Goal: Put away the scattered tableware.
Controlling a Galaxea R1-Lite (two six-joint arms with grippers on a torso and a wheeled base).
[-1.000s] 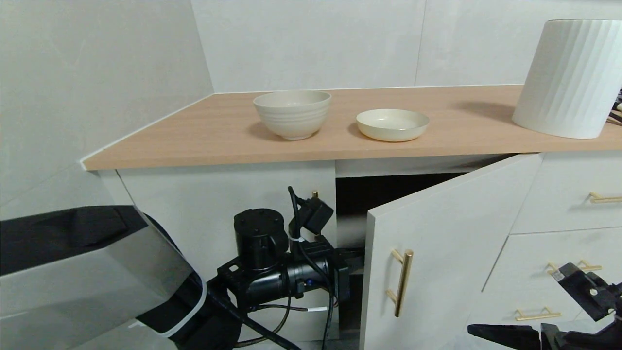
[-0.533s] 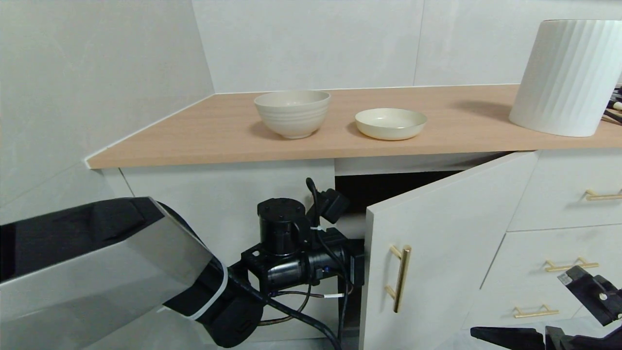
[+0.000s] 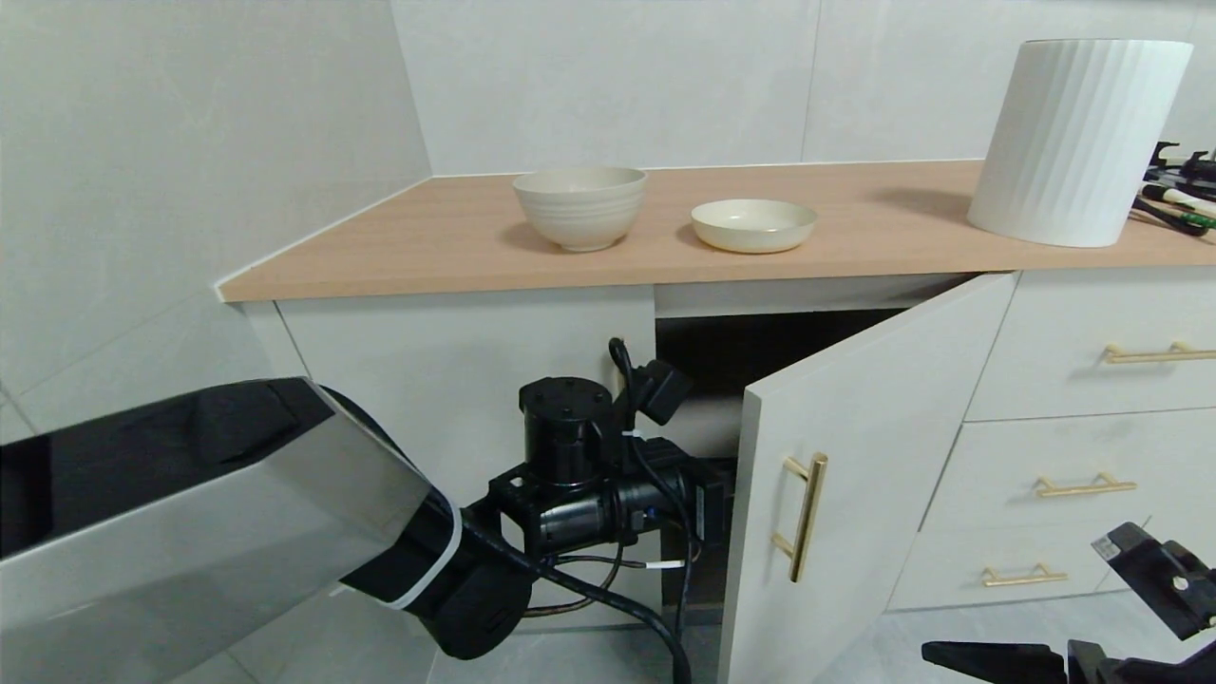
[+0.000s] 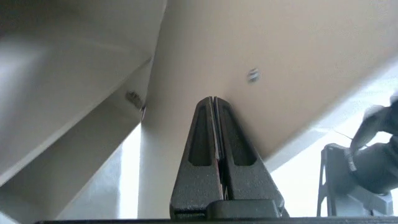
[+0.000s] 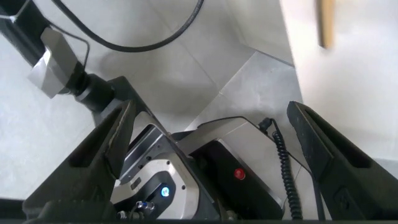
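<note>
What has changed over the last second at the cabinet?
The white cabinet door with the gold handle swung wider as the left gripper, fingers shut against its inner face, moved farther toward the opening. The head view shifted too. The beige ribbed bowl and shallow cream dish stayed on the wooden countertop; the right gripper stayed low and open.
</note>
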